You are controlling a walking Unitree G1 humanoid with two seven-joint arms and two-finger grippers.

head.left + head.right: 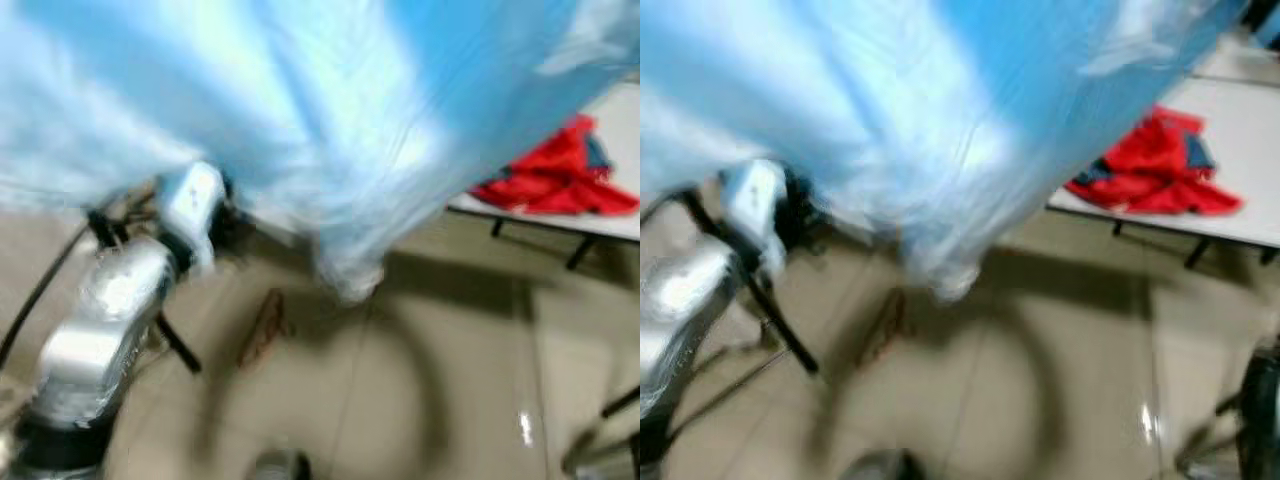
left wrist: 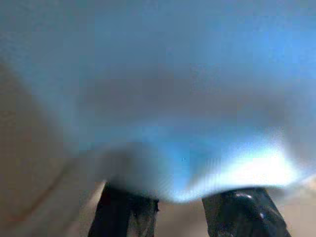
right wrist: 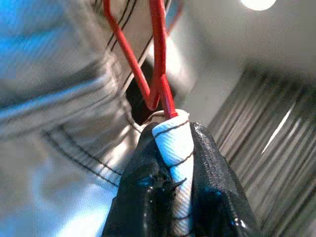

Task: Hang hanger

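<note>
Between our right pincer fingers we are pinching the collar of the pale blue shirt, the red hanger rising straight beyond them, while our left pincer is spread.

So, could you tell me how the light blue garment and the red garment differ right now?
The light blue garment hangs in the air close before the camera, while the red garment lies crumpled on the white table. The blue one spans most of the head views; the red one looks small and farther off. The right gripper pinches the blue garment's fabric by the red hanger; nothing holds the red one. Both are cloth.
</note>
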